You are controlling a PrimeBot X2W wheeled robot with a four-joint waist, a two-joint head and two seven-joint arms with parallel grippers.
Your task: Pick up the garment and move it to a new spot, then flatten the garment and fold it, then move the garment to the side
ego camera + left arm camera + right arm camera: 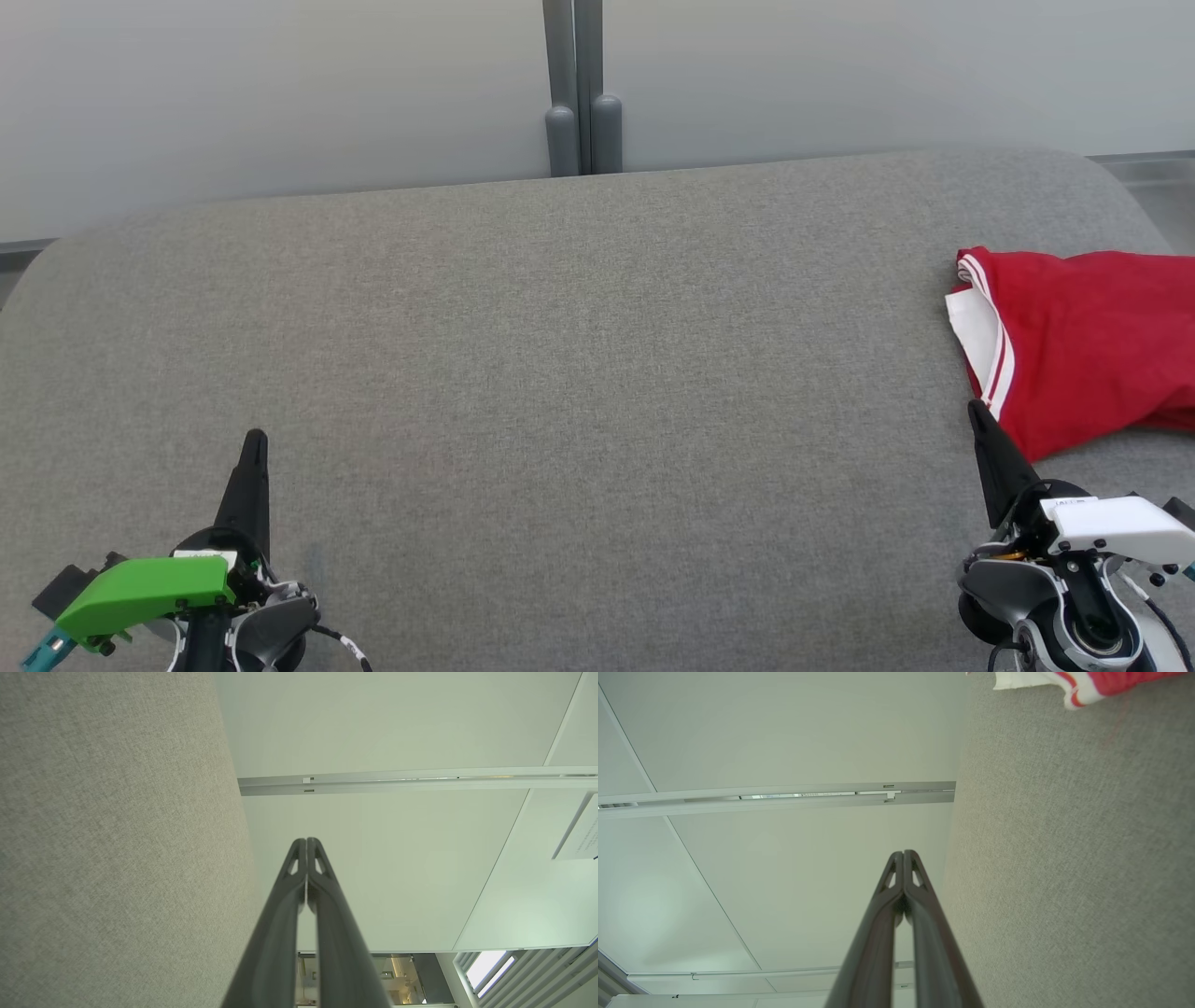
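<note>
The garment is red with white stripes and a white lining. It lies folded at the right edge of the grey table in the head view. A corner of the garment shows at the top of the right wrist view. My right gripper is shut and empty, its tip just in front of the garment's near edge. At the lower left my left gripper is shut and empty, far from the garment. The wrist views show both pairs of fingers pressed together: left gripper, right gripper.
Grey fabric covers the table, which has rounded far corners. Behind it stands a pale wall with a grey post at the middle.
</note>
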